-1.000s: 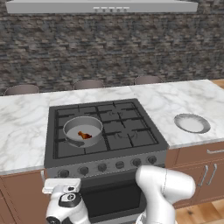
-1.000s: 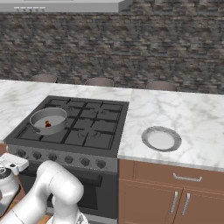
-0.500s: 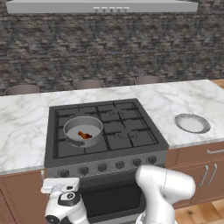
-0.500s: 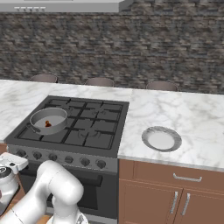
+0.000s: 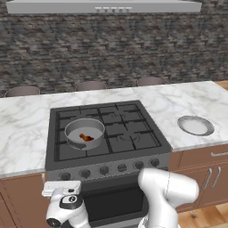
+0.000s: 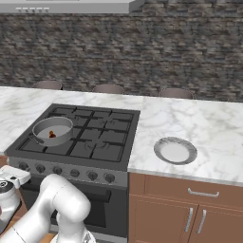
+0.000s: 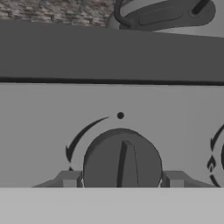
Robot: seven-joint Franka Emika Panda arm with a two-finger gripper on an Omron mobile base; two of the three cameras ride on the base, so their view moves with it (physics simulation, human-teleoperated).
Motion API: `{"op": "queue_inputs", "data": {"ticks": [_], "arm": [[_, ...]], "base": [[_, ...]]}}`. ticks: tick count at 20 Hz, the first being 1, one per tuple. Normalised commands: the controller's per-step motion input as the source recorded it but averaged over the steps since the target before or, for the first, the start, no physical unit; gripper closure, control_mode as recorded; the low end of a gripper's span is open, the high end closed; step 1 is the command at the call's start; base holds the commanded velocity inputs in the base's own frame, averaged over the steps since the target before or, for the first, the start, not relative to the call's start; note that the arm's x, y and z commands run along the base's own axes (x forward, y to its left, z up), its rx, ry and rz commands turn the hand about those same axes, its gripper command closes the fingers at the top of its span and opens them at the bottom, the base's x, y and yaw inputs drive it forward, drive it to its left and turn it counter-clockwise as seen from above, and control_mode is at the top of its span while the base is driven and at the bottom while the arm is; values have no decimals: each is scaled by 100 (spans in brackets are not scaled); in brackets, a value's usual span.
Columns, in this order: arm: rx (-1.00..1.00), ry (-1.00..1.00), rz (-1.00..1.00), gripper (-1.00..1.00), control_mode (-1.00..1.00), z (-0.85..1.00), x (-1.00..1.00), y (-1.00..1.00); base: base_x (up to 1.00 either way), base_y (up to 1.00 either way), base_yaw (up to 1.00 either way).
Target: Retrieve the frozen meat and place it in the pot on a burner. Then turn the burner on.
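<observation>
The round grey pot [image 5: 84,132] [image 6: 53,130] stands on the front left burner [image 5: 70,150] of the dark cooktop. The small reddish-brown frozen meat [image 5: 86,137] [image 6: 52,135] lies inside it. My hand [image 5: 62,189] [image 6: 10,176] hangs low in front of the stove's left end, facing the knob row. In the hand view, my gripper [image 7: 122,179] is open, with one fingertip on each side of a round dark knob [image 7: 122,159]. The knob's ridge points almost straight up at its dot mark. The pot's side [image 7: 166,13] shows above the stove's edge.
A shallow silvery dish [image 5: 195,125] [image 6: 175,150] rests on the marble counter right of the stove. Several more knobs [image 5: 121,168] [image 6: 75,172] line the front panel. Wooden cabinet drawers [image 6: 199,199] sit under the counter, and a range hood [image 5: 104,6] hangs above.
The hand has crept very slightly up toward the knob row. The pot, the meat and the dish have not moved.
</observation>
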Motion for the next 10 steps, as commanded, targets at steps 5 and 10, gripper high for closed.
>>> {"op": "queue_inputs", "data": {"ticks": [5, 10], "arm": [[-2, 1, 1, 100, -100, -3, 0, 19], [-32, 4, 12, 100, -100, -7, -2, 30]], "base": [[0, 0, 0], [0, 0, 0]]}}
